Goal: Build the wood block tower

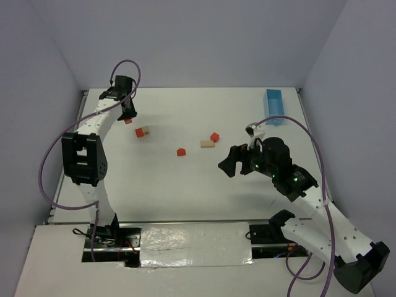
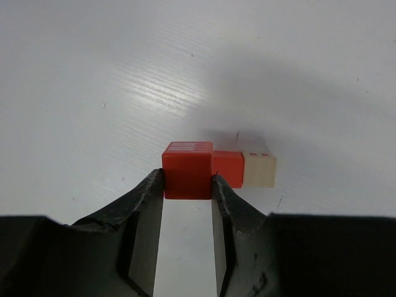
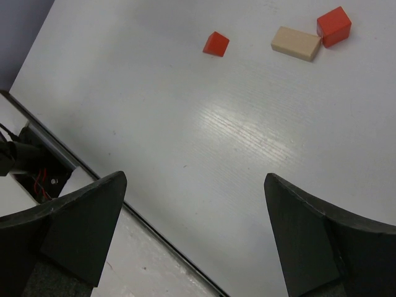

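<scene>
My left gripper at the far left of the table is shut on a red-orange cube, which also shows in the top view. Just beyond it on the table lie a red block and a pale tan block, touching side by side; the pair also shows in the top view. Near the middle lie a small red wedge, a tan bar and a red cube. My right gripper is open and empty, right of these. Its wrist view shows the wedge, bar and cube.
A light-blue rectangular tray stands at the far right of the white table. Grey walls close the left, back and right sides. The table's near edge and a cable show in the right wrist view.
</scene>
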You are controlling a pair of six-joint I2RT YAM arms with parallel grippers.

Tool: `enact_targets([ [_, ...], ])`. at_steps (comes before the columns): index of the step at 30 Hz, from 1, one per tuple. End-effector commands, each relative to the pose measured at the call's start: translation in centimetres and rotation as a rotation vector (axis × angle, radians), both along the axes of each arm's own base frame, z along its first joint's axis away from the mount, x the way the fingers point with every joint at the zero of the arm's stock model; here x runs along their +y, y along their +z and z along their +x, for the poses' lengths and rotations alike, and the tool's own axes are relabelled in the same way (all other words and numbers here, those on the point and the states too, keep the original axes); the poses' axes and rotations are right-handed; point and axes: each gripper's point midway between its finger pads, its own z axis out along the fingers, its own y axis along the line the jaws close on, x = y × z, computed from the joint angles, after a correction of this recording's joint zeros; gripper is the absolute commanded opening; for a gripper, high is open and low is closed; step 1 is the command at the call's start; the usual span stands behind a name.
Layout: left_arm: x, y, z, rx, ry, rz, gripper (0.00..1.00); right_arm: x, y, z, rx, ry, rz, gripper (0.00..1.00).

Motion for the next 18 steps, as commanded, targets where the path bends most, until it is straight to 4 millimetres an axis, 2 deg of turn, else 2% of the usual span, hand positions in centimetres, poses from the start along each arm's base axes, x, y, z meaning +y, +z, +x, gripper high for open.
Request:
enact_targets([
  [1, -0.2, -1.1, 0.0, 0.051, -0.050, -0.024, 0.03, 0.5, 0.9, 0.3, -0.046, 0.021, 0.025, 1.00],
  [6, -1.0, -3.0, 0.1, 0.065, -0.051, -0.081, 0.06, 0.5, 0.8, 0.2, -0.043, 0.025, 0.027, 1.00],
  [14, -2.4, -2.2, 0.6, 0.011, -0.081, -0.123, 0.10, 0.6, 0.7, 0.3, -0.039, 0.028, 0.023, 1.00],
  [18, -3.1, -3.0, 0.4, 0.049, -0.095, -0.108, 0.10, 0.6, 0.7, 0.3, -0.038, 0.028, 0.024, 1.00],
])
